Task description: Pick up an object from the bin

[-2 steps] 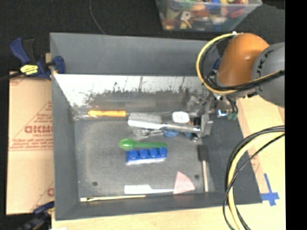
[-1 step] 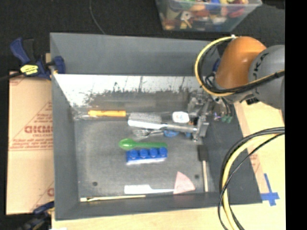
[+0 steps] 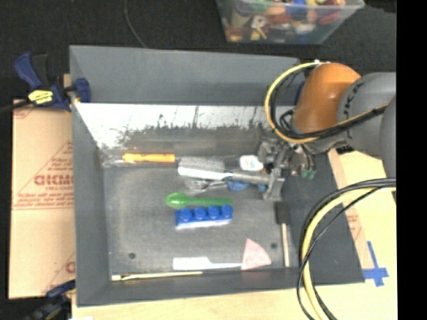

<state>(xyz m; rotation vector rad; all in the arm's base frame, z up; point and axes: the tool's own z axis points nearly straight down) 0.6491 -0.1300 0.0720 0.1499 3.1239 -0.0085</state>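
Note:
My gripper (image 3: 272, 173) hangs low at the right side of the bin, close to the back wall. Just left of it lies a small white and blue thing (image 3: 249, 163), touching or nearly touching it. A white-handled brush with grey bristles (image 3: 202, 170) stretches leftward from there, its handle end pointing away from the gripper. A small blue piece (image 3: 241, 186) lies by the gripper's lower left. Below the gripper a small black piece (image 3: 281, 213) rests on the bin floor.
Farther left lie an orange-handled tool (image 3: 151, 157), a green spoon (image 3: 189, 200) and a blue studded block (image 3: 203, 216). A pink wedge (image 3: 255, 254), a white strip (image 3: 199, 263) and a pale stick (image 3: 285, 244) sit by the front and right walls.

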